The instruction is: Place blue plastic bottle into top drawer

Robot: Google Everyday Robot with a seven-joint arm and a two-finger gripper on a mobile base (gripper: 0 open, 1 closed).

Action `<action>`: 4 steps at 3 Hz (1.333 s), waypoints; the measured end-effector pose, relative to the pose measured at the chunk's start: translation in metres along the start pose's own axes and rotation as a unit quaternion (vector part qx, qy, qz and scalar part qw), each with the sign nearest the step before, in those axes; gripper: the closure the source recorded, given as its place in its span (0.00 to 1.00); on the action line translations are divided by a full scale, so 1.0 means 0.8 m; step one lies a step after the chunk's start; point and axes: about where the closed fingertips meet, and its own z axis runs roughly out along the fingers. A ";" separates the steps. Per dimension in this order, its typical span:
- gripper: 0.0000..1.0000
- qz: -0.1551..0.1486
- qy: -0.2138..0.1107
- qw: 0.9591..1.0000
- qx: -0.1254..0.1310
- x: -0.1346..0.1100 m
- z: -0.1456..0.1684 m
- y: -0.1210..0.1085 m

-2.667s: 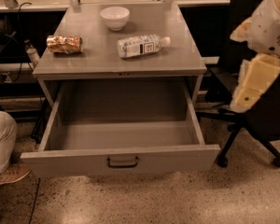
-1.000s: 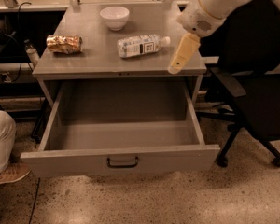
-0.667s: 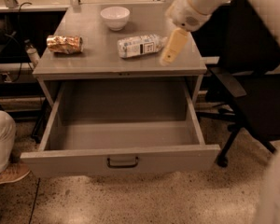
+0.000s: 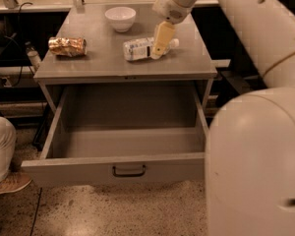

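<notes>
Here the blue plastic bottle lies on its side on the grey cabinet top, cap pointing right. The gripper overlaps its cap end; it is open, not clamped on the bottle. A white bowl sits behind and a gold foil packet to the left. Below, the top drawer stands pulled out.

1. The cream-yellow gripper hangs over the blue plastic bottle, which has a pale blue-white patterned label and a white cap.
2. Left of the gripper: a shiny gold foil packet.
3. Beyond it: a white bowl.
4. Below it: the grey top drawer with a dark handle.
</notes>
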 end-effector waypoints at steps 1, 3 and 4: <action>0.00 -0.010 0.021 1.000 -0.014 -0.013 0.032 -0.011; 0.00 -0.011 0.049 0.997 -0.051 -0.018 0.082 -0.010; 0.00 -0.008 0.053 0.996 -0.068 -0.016 0.099 -0.006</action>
